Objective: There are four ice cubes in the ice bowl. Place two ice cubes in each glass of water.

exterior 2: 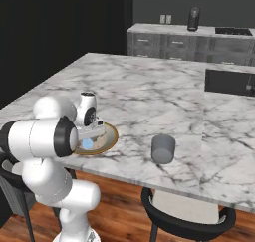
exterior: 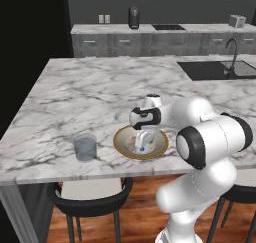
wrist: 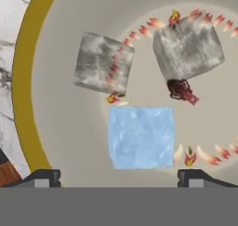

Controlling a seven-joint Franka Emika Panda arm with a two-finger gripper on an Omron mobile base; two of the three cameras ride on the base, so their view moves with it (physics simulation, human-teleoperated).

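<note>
The ice bowl (exterior: 122, 138) (exterior 2: 112, 135) (wrist: 22, 104), golden-rimmed, stands near the front edge of the marble island. Its inside holds three ice cubes in the hand view: two grey ones (wrist: 103, 62) (wrist: 188, 46) and a pale blue one (wrist: 142, 136). My gripper (exterior: 142, 147) (exterior 2: 87, 143) (wrist: 119, 177) points down into the bowl and is open. The blue cube lies just ahead of the gap between the two fingertips (wrist: 44, 176), which do not touch it. One glass of water (exterior: 85, 146) stands left of the bowl in the left base view. Another glass (exterior 2: 163, 149) stands right of the bowl in the right base view.
The marble island (exterior: 100, 92) stretches far back, with a sink (exterior: 220, 69) at its far right. Dark stools (exterior: 90, 197) (exterior 2: 184, 216) sit under the front edge. My own arm hides part of the counter beside the bowl.
</note>
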